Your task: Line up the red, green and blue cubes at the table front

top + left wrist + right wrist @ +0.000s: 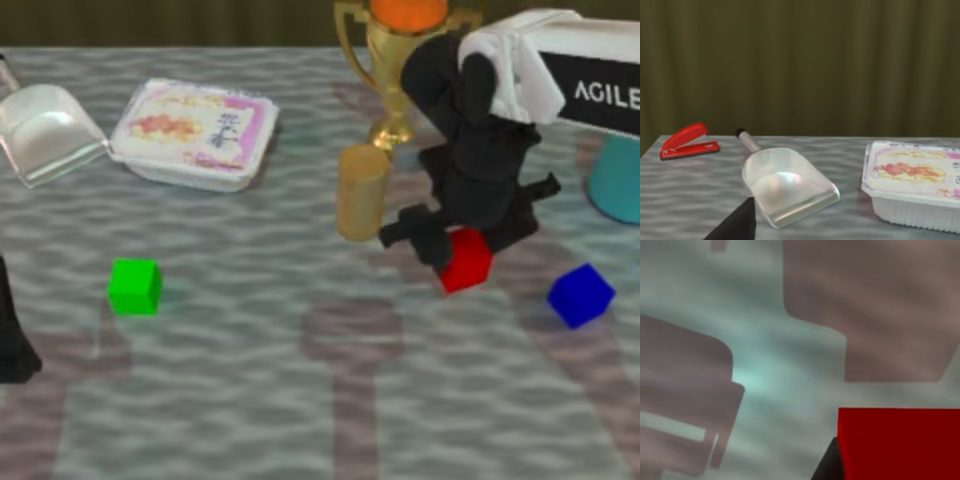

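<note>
My right gripper (462,243) is shut on the red cube (468,262), right of the table's middle; the cube looks tilted and slightly raised. The right wrist view shows the red cube (900,442) pressed against one dark fingertip (829,465). On the left of the grey rippled table (250,400) rests the green cube (134,286). To the right of the red cube lies the blue cube (580,294). My left gripper (14,345) is parked at the left edge, open, with one fingertip (742,222) showing.
A tan cylinder (361,190) stands just left of the right gripper, with a gold trophy (398,70) behind it. A sealed food tray (195,132) and a clear scoop (45,130) sit at the back left. A teal object (615,180) is at the right edge and a red stapler (687,142) is far back.
</note>
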Robot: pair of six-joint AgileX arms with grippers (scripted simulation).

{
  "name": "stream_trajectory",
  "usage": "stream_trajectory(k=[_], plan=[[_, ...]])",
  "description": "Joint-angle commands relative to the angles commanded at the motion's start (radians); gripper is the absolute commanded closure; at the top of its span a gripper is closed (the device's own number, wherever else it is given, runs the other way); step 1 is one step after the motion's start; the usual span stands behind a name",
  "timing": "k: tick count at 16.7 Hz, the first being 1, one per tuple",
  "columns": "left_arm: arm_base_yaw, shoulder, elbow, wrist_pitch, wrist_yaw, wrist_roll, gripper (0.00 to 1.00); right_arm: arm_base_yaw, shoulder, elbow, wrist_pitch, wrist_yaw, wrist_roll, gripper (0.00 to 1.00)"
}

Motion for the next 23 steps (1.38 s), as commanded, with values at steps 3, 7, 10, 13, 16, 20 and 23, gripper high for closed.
stream_trajectory(k=[3,7,10,13,16,20,23], plan=[[0.000,0.000,0.000,0.000,0.000,0.000,0.00,0.002,-0.024,0.029,-0.042,-0.001,-0.002,1.00],[0.000,0.000,0.000,0.000,0.000,0.000,0.00,-0.002,-0.020,0.028,-0.040,-0.001,0.002,1.00],[0.000,0.000,0.000,0.000,0.000,0.000,0.00,0.050,-0.002,0.058,-0.059,0.002,0.070,1.00],[0.000,0.000,0.000,0.000,0.000,0.000,0.00,0.148,0.026,0.113,-0.093,0.007,0.227,1.00],[0.000,0.000,0.000,0.000,0.000,0.000,0.00,0.272,0.055,0.173,-0.132,0.011,0.444,1.00],[0.000,0.000,0.000,0.000,0.000,0.000,0.00,0.436,0.083,0.248,-0.180,0.016,0.725,1.00],[0.000,0.000,0.000,0.000,0.000,0.000,0.00,0.517,0.088,0.283,-0.198,0.019,0.842,1.00]])
